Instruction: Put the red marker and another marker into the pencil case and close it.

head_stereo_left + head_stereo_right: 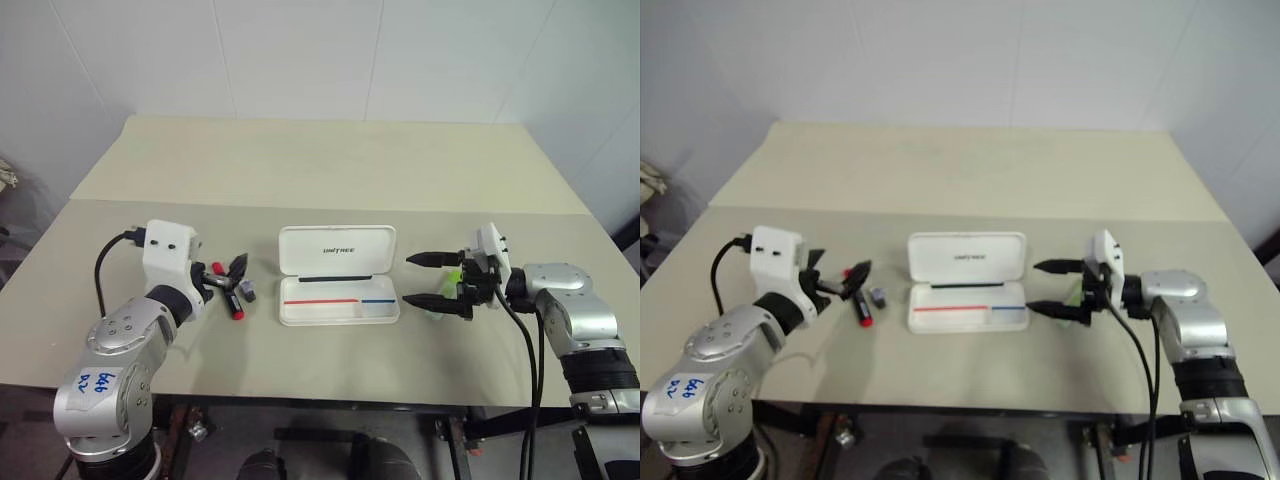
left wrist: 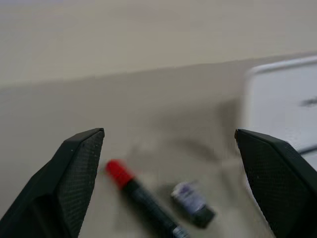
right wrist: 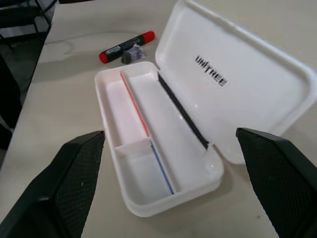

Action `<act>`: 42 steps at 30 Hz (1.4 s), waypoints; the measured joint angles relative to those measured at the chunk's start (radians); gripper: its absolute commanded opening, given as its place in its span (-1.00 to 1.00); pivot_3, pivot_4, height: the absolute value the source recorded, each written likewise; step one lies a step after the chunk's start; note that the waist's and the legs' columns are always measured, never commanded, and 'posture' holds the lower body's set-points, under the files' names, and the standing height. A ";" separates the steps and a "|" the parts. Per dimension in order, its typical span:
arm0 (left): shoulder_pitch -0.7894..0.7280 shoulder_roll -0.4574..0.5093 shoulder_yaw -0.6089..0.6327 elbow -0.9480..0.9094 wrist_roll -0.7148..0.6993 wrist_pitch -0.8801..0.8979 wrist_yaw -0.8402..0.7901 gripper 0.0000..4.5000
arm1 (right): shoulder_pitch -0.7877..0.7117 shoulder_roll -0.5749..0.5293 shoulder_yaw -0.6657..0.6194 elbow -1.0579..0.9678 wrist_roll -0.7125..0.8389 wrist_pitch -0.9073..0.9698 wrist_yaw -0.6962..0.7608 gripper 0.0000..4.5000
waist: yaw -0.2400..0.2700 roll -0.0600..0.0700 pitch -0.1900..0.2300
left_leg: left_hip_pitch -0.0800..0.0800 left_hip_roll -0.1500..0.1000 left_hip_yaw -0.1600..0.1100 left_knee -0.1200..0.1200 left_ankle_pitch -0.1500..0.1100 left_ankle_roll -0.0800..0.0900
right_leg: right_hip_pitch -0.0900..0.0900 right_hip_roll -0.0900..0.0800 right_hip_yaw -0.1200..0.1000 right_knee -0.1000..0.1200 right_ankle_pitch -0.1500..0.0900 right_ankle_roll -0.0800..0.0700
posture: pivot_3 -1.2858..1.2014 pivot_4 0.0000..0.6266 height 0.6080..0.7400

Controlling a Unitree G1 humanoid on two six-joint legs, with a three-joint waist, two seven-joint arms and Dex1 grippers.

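The pencil case (image 1: 338, 275) lay open in the middle of the bench (image 1: 330, 170), its lid folded back flat and all three compartments empty. The red marker (image 1: 228, 296) lay on the bench to the left of the case, with a small grey block (image 1: 247, 291) just beside it, between marker and case. The left gripper (image 1: 225, 272) hovered over the marker with its fingers (image 2: 74, 178) spread wide, grasping nothing. On the right of the case, the lime-green marker (image 1: 452, 279) lay on the bench, partly hidden behind the right gripper (image 1: 434, 280), whose fingers (image 3: 69, 183) were also released and pointed toward the case.
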 measured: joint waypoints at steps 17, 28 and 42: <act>-0.129 -0.189 0.094 0.254 0.113 0.033 0.265 0.99 | 0.004 -0.041 -0.074 0.003 0.030 0.007 0.043 1.00 | 0.003 -0.001 0.001 | -0.001 0.000 -0.001 0.000 0.000 0.000 | 0.000 0.000 -0.001 -0.001 0.000 0.000 | 0.03 -0.52 1.00; -0.188 -0.111 0.035 0.395 0.103 0.017 0.225 0.99 | 0.067 -0.042 -0.094 -0.077 0.038 0.028 -0.005 1.00 | 0.004 -0.001 0.001 | -0.001 0.000 -0.001 0.000 0.000 -0.001 | 0.000 -0.001 -0.001 -0.001 0.000 0.000 | 0.03 -0.52 1.00; -0.239 -0.078 -0.020 0.492 0.104 0.127 0.200 0.81 | 0.089 -0.042 -0.105 -0.098 0.038 0.031 -0.026 1.00 | 0.003 -0.001 0.001 | 0.000 0.000 0.000 0.000 0.000 -0.001 | 0.000 -0.001 -0.001 -0.001 0.000 0.000 | 0.03 -0.52 1.00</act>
